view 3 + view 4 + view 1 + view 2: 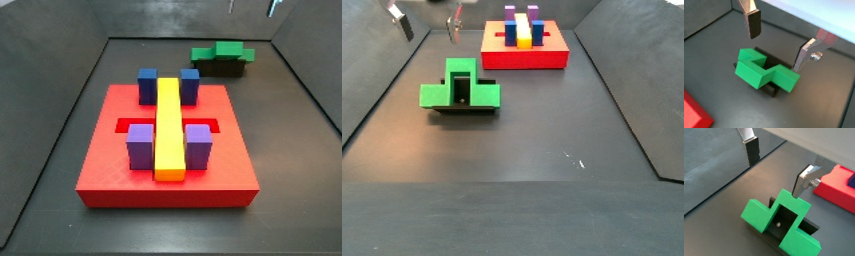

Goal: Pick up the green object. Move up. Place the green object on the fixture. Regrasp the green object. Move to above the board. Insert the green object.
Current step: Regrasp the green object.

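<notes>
The green object (763, 70) (782, 222) rests astride the small black fixture (811, 227) (464, 111), its raised middle cube on top. Both side views show the green object (221, 51) (460, 89) on the dark floor, apart from the red board (167, 170) (525, 55). My gripper (776, 52) (775, 178) hangs open above the green object, with only air between the silver fingers (753, 25). In a side view the gripper (426, 22) is high, near the frame's edge.
The board carries a long yellow bar (168, 125), two blue blocks (148, 80) and two purple blocks (140, 145). A red corner of the board (694, 112) shows in both wrist views (834, 188). Dark walls enclose the floor.
</notes>
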You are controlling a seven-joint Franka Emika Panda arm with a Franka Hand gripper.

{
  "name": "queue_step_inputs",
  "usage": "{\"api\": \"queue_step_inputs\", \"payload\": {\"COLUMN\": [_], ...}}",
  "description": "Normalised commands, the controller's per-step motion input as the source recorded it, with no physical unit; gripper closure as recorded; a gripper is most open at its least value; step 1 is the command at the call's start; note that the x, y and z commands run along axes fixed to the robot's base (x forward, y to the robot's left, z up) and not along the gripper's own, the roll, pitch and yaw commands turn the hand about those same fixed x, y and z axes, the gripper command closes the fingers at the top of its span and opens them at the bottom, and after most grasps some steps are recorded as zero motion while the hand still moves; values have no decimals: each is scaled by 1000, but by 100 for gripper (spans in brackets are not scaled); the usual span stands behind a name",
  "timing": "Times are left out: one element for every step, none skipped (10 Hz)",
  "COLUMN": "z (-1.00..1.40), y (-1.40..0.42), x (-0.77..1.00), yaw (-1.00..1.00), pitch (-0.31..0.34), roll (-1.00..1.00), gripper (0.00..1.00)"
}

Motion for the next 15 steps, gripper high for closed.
{"api": "queue_step_inputs", "payload": {"z": [197, 177, 0, -114, -140, -97, -6, -80, -217, -154, -46, 0, 0, -120, -100], "y": [-209, -291, -326, -349, -360, -366, -351, -237, -200, -160, -94, -34, 0, 0, 0], "x": [-149, -283, -440, -463, -423, -371, -260, -183, -200, -43, 97, 234, 226, 309, 0], "yaw": [334, 351, 349, 354, 340, 329, 294, 231, 194, 163, 54, 0, 0, 0, 0], "pitch": [-146, -137, -134, -231, -277, -277, -274, -349, -394, -357, -266, -166, 0, 160, 0], "roll": [897, 866, 1000, 966, 877, 831, 806, 683, 697, 671, 680, 863, 989, 526, 211], "gripper": [0, 0, 0, 0, 0, 0, 0, 0, 0, 0, 0, 0, 0, 0, 0]}}
